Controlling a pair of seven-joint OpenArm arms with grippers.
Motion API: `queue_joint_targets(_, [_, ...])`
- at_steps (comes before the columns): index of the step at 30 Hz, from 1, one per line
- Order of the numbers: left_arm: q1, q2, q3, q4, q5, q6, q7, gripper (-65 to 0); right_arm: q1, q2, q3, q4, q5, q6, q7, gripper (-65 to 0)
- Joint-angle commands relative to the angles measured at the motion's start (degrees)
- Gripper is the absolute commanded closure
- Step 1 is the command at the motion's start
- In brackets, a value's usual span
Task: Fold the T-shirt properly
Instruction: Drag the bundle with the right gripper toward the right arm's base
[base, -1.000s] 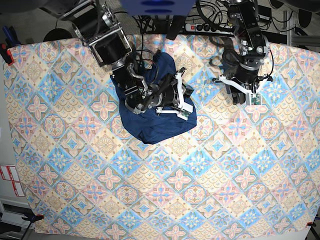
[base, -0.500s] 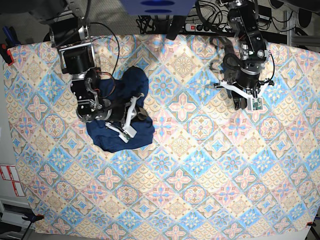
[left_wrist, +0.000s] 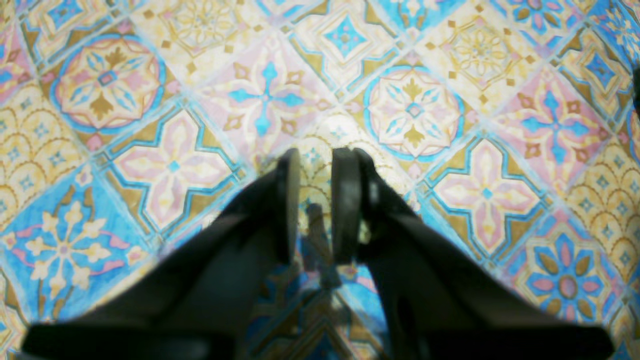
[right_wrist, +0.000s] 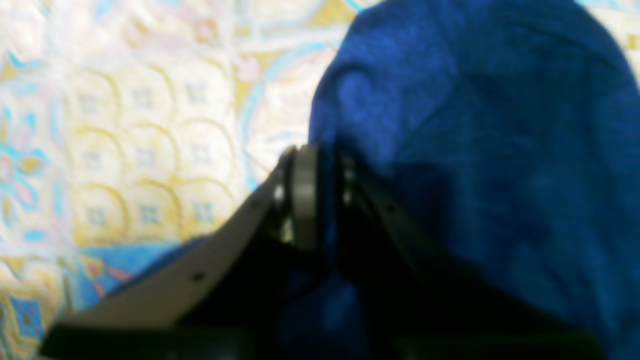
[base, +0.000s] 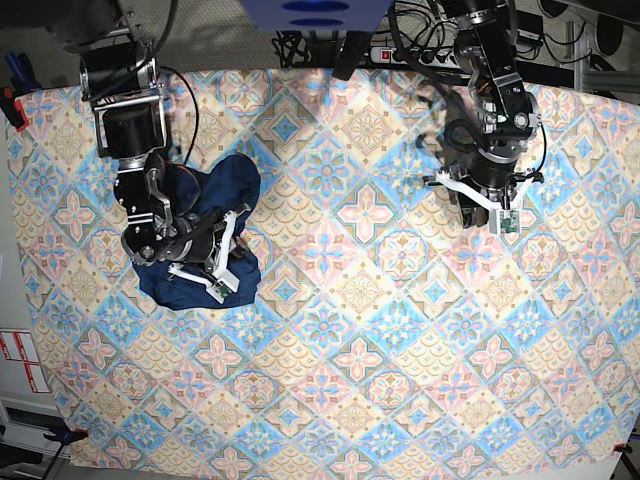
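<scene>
The T-shirt (base: 228, 180) is a crumpled dark navy heap at the left of the patterned table. My right gripper (base: 232, 258) lies over the heap and is shut on a fold of it. In the right wrist view the blue fabric (right_wrist: 475, 150) fills the right side, and the right gripper (right_wrist: 325, 165) pinches its edge between both fingers. My left gripper (base: 485, 210) hovers over bare tablecloth at the far right, well away from the shirt. In the left wrist view the left gripper (left_wrist: 316, 175) shows a narrow gap between its pads, with nothing in it.
A tablecloth (base: 380, 330) with a colourful tile pattern covers the whole table. A power strip (base: 420, 55) and cables lie behind the back edge. The table's left edge (base: 12, 250) runs close to the shirt.
My right arm has dragged the shirt from the back centre leftward to the left side of the table. The left arm has barely moved.
</scene>
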Motion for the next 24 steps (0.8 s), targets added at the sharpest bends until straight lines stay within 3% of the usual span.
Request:
queue_joint_targets(1, [-0.2,-0.2,0.0,0.9,-0.5,0.1,-1.0,-10.7,1.4,0.5,0.5,3.8,1.0,0.0,0.5,-6.3])
queue_joint_targets(11, [-0.3,-0.2,0.1,0.8,-0.5,-0.1,-1.0,-10.7,-12.2,0.4,10.3,29.7,0.9,0.0,-9.1,-6.3])
queue_joint_targets(18, [-0.5,-0.2,0.1,0.8,-0.5,-0.1,-1.0,-10.7,-17.2,0.4,15.4,31.0,0.8,0.0,-9.1,-6.3])
queue_joint_targets(24, [-0.5,-0.2,0.1,0.8,-0.5,-0.2,-1.0,-10.7,-20.0,0.4,15.6,30.8,0.8,0.0,-9.1,-6.3])
